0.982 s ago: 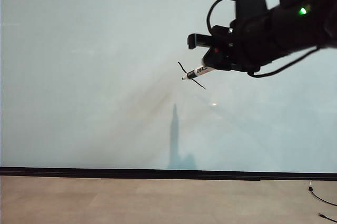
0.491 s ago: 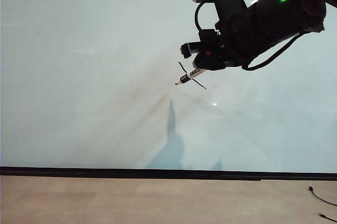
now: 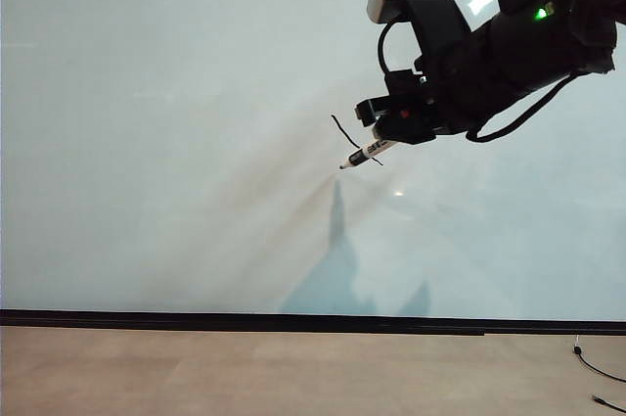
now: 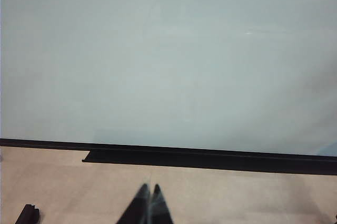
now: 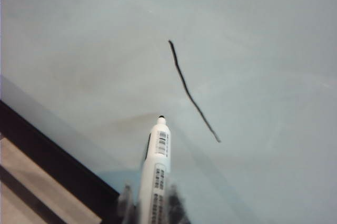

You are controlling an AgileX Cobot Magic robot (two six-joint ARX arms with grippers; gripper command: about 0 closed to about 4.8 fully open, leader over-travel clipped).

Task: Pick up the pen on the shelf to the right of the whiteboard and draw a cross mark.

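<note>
Right gripper (image 3: 396, 132) clamped on the pen (image 3: 368, 153), up high at the whiteboard (image 3: 176, 142), tip just off the single black stroke (image 5: 192, 93). Left gripper (image 4: 148, 203) about as high, fingers pinched together, holding nothing.

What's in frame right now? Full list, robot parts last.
whiteboard: 1, pale grey-white, fills the background; black strip along its lower edge.
stroke: 1, black, a single diagonal line on the whiteboard right of centre; no second line crossing it yet.
pen: 1, white barrel with black lettering and black tip, held in the right hand, tip pointing at the whiteboard beside the stroke.
floor: 1, tan, below the whiteboard.
cable: 1, black, on the floor at far right.
right hand: 1, black, upper right, shut on the pen.
left hand: 1, black, about as high as the right hand, shut, holding nothing.
</note>
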